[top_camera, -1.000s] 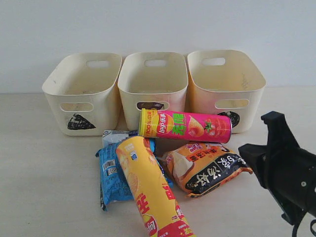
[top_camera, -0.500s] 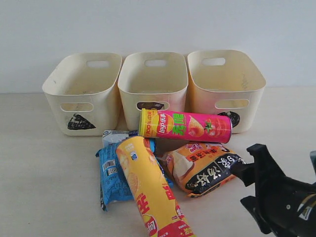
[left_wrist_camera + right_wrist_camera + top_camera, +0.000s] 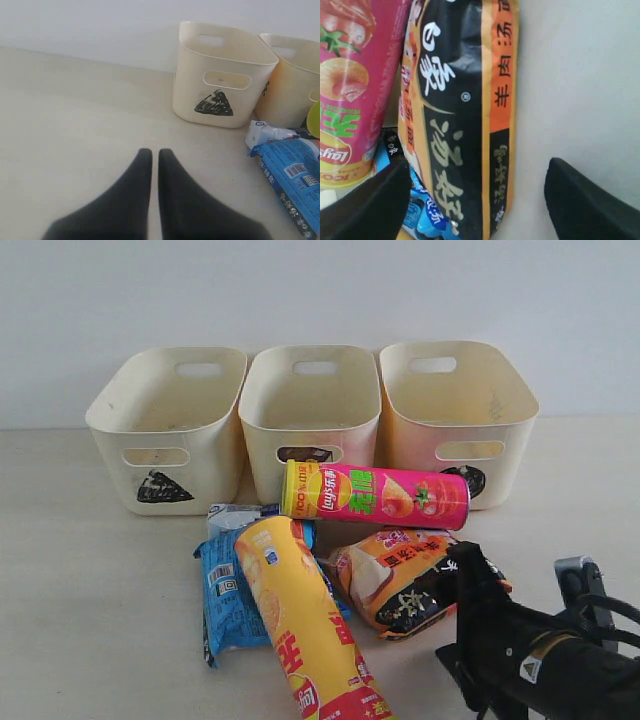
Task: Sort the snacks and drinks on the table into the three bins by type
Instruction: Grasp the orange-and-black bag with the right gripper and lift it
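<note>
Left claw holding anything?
No, the left claw is closed with nothing between its fingers.

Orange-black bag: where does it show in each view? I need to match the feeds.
Exterior: the orange-black bag lies right of centre, just below the pink tube in the picture.
Left wrist: not in it.
Right wrist: the bag fills the middle, inside the open right hand.
Landmark: the pink tube, alongside the bag in the exterior and right wrist views.
</note>
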{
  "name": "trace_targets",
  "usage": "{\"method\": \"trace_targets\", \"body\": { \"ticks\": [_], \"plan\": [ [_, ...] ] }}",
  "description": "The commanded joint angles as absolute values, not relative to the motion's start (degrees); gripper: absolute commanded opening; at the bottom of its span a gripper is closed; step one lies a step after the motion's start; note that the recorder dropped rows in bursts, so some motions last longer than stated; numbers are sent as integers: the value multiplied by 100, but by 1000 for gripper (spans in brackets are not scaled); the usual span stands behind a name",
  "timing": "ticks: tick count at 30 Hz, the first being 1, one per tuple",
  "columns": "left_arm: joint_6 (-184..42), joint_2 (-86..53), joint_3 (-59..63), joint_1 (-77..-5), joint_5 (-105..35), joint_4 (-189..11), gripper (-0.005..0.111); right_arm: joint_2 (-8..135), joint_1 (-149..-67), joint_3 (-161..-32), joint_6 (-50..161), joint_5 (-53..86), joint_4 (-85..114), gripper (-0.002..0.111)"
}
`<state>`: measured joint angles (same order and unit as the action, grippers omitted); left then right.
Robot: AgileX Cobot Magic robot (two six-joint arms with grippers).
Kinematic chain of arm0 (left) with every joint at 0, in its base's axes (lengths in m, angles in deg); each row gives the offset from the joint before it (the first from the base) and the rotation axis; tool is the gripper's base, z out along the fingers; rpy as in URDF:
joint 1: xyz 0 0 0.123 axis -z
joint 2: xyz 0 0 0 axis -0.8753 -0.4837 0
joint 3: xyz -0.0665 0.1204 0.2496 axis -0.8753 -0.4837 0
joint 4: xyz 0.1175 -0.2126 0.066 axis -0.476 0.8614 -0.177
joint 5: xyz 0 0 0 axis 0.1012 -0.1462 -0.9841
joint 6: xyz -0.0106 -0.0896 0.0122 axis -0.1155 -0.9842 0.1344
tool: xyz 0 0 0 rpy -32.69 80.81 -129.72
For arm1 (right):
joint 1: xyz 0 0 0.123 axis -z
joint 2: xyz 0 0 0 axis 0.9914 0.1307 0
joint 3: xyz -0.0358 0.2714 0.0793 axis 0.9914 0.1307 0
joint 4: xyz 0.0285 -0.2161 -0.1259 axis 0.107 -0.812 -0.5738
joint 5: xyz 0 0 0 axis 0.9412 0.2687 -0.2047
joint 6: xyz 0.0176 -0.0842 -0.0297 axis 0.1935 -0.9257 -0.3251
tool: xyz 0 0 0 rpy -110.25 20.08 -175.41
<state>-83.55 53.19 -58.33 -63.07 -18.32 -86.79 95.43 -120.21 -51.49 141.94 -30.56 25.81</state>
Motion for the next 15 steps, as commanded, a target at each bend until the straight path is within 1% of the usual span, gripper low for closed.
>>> {"method": "trace_targets", "body": {
  "ticks": [1,11,15],
  "plan": [
    [-8319,5336,-5856,-6311,-1826,-8691,4,9826,-12011,-5501,14183,-3062,2634,68],
    [-8319,5336,-5856,-6311,-1826,-8691,4,10084,-11273,-6086,14118,-2807,2241,67],
    [-8319,5336,-5856,-6311,-1826,-8691,4,10084,-11085,-6297,14072,-2483,1921,67]
  ]
}}
